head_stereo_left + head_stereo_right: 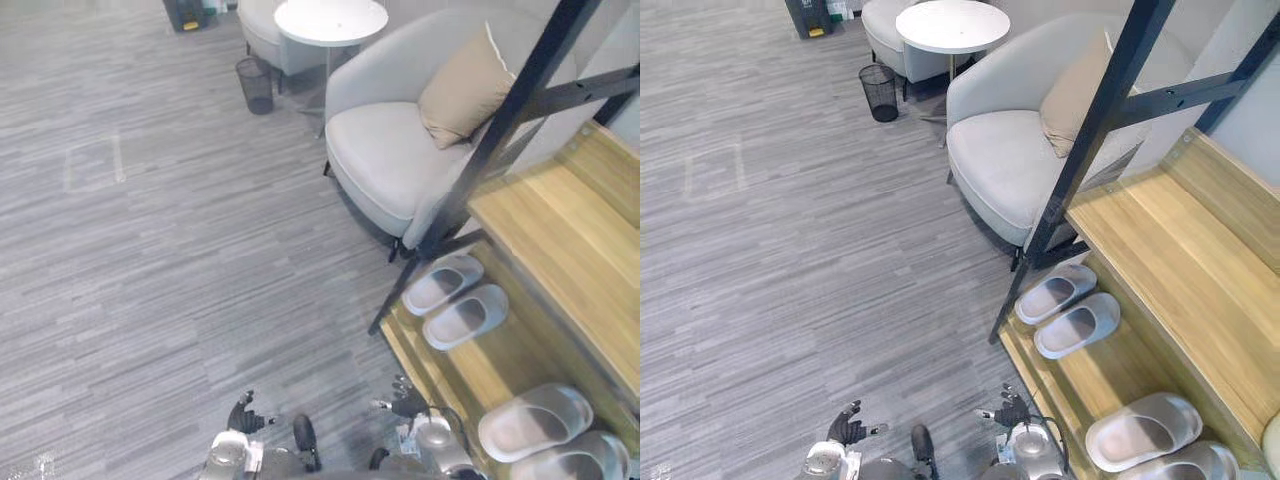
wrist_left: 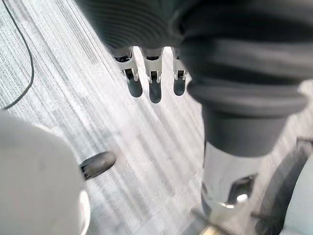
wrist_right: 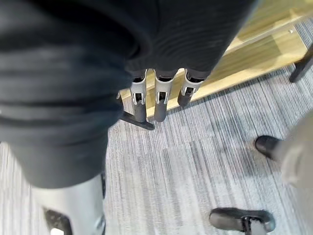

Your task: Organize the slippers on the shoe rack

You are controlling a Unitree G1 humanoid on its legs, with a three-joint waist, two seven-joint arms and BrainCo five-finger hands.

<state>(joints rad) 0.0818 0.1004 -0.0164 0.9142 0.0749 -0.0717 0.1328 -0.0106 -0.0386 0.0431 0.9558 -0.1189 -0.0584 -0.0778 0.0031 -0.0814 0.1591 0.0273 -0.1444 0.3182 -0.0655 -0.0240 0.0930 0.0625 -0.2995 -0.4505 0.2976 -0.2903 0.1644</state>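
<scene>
Two pairs of pale grey slippers lie on the low shelf of the wooden shoe rack (image 1: 560, 240) at the right. One pair (image 1: 453, 300) sits by the rack's black post, the other pair (image 1: 545, 432) nearer me at the lower right. My left hand (image 1: 245, 412) and right hand (image 1: 405, 400) hang low over the grey floor, both open and holding nothing. The right hand is just left of the rack's front edge. In the wrist views, the left hand's fingers (image 2: 154, 88) and the right hand's fingers (image 3: 159, 105) point straight down at the floor.
A light grey armchair (image 1: 385, 160) with a tan cushion (image 1: 465, 90) stands behind the rack's black slanted post (image 1: 480, 170). Further back are a round white table (image 1: 330, 20) and a black mesh bin (image 1: 256, 85). Grey plank floor spreads to the left.
</scene>
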